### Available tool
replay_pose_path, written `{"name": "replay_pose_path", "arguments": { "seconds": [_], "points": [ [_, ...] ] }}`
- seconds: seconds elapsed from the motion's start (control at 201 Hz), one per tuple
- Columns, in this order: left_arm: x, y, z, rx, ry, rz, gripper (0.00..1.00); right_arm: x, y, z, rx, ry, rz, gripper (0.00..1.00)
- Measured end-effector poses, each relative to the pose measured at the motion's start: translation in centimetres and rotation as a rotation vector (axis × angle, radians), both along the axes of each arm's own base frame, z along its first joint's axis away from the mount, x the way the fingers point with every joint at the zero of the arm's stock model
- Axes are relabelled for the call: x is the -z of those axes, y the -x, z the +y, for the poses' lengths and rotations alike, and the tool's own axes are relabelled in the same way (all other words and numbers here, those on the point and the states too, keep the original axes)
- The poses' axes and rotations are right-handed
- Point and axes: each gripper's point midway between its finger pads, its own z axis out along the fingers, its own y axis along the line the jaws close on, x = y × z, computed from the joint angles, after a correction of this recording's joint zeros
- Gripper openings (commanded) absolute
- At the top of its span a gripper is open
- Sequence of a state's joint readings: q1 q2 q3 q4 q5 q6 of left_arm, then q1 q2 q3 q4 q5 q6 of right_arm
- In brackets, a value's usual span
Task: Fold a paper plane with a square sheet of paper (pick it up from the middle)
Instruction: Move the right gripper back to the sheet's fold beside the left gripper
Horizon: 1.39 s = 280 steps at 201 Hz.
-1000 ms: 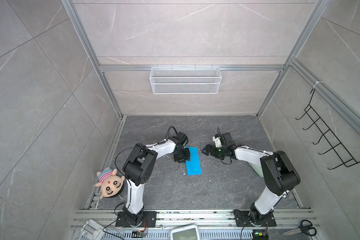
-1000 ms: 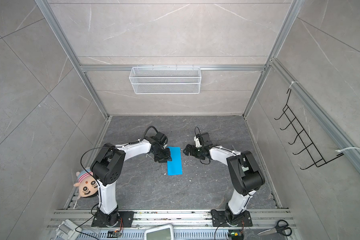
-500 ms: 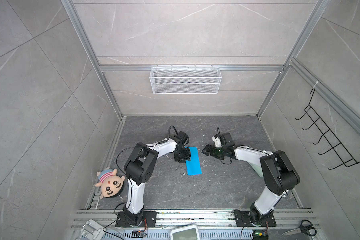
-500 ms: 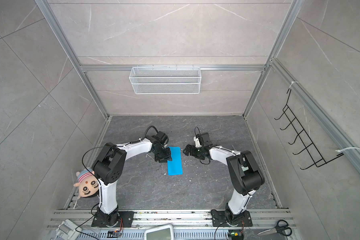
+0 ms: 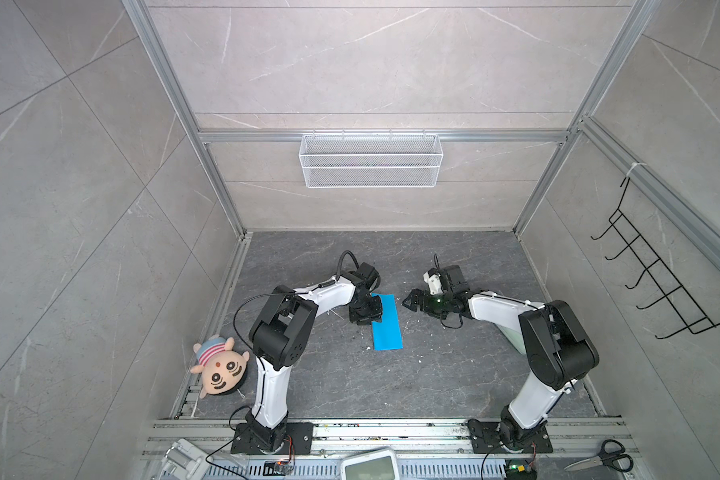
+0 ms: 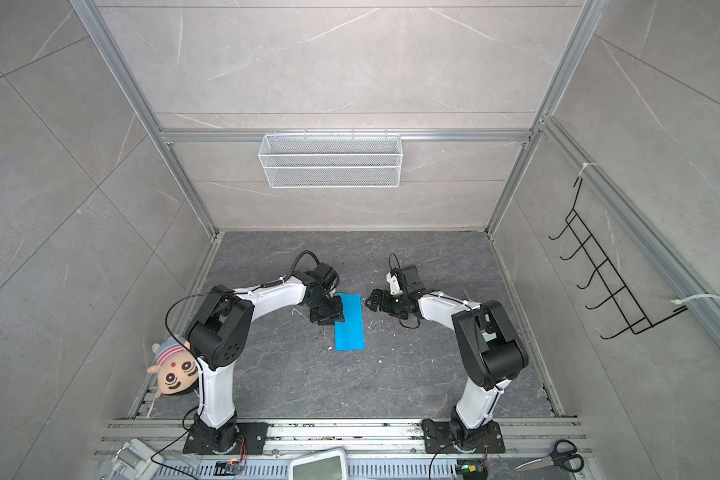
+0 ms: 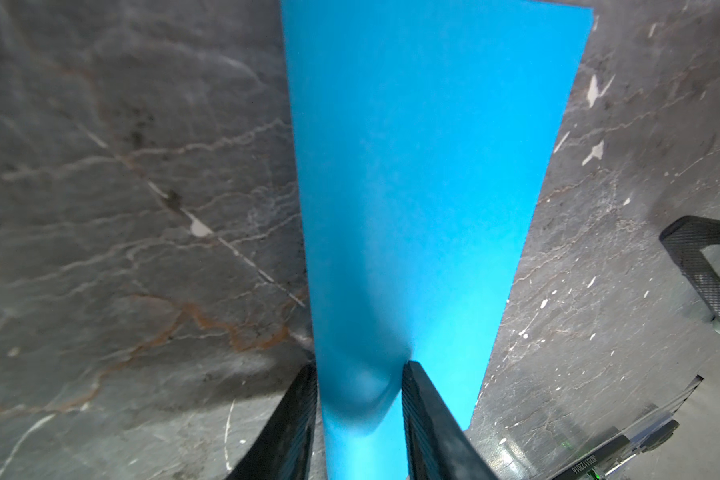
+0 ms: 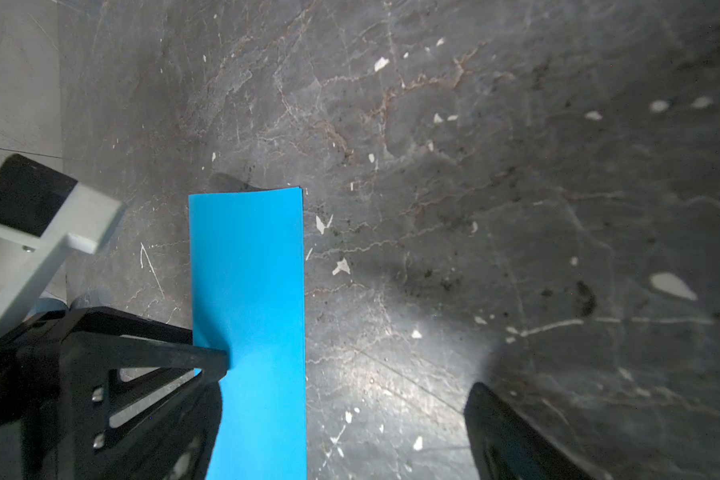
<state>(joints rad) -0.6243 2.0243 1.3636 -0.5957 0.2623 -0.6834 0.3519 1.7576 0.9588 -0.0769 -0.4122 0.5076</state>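
Square sheet of paper (image 5: 387,328): halved strip, laid flat on floor (image 5: 433,374). Left gripper (image 7: 360,370): narrowed astride puckered edge, hold unconfirmed. Right gripper (image 5: 410,300): spread wide, empty. Risk: stray crease is pressed in by squeezing.

A soft doll (image 5: 221,369) lies at my left. A white wire basket (image 5: 371,166) hangs on the back wall (image 5: 371,75). Black hooks (image 5: 657,286) hang at my right, and scissors (image 5: 604,458) lie in front.

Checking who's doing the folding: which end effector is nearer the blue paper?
Left. The left end effector sits on the blue paper, astride one long edge; the right end effector hangs open off the opposite long edge, apart from it.
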Motion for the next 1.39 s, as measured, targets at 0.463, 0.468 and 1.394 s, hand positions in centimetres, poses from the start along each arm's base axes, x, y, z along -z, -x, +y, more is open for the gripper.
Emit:
{"name": "replay_pose_path", "arguments": {
  "seconds": [0.463, 0.468, 1.394],
  "points": [
    [0.4, 0.1, 0.0, -0.001, -0.014, 0.020, 0.40, -0.2, 0.4, 2.2, -0.084, -0.105, 0.004, 0.75],
    [0.4, 0.1, 0.0, -0.001, -0.014, 0.020, 0.40, -0.1, 0.4, 2.2, -0.085, -0.107, 0.005, 0.74],
    [0.5, 0.1, 0.0, 0.000, -0.017, 0.024, 0.40, 2.0, 2.7, 7.3, -0.248, -0.176, 0.135, 0.35]
  ]
}}
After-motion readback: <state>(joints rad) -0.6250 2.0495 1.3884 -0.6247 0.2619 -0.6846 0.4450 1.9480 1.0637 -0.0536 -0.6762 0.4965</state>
